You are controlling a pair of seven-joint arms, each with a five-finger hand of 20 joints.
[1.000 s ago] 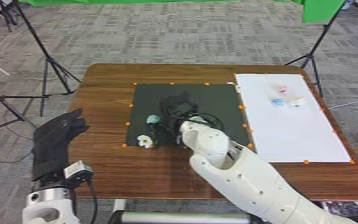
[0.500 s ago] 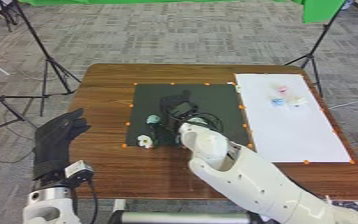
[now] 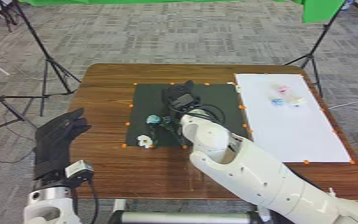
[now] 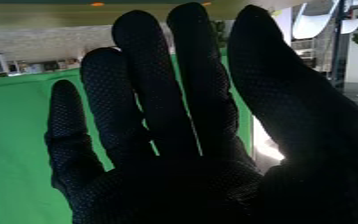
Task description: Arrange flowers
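Note:
In the head view my right hand (image 3: 181,97) is over the black mat (image 3: 220,95), beyond the flowers lying at its near left part. A light blue flower (image 3: 153,119) is left of that wrist, and a white flower (image 3: 145,141) sits at the mat's near left corner. On the white sheet (image 3: 295,135) are a pink flower (image 3: 283,89), a blue one (image 3: 278,101) and a pale yellow one (image 3: 296,101). The right wrist view has my right hand (image 4: 167,185) open, fingers straight, holding nothing. My left hand (image 3: 56,142) is open at the table's left edge.
Small orange markers border the mat and the sheet on the brown table (image 3: 158,172). Black tripods (image 3: 49,60) stand on the floor to the left and right behind the table. My right forearm crosses the table's near part.
My right hand has moved a little farther from me over the black mat, its fingertips now closer to the mat's far edge. My left hand has stayed in place.

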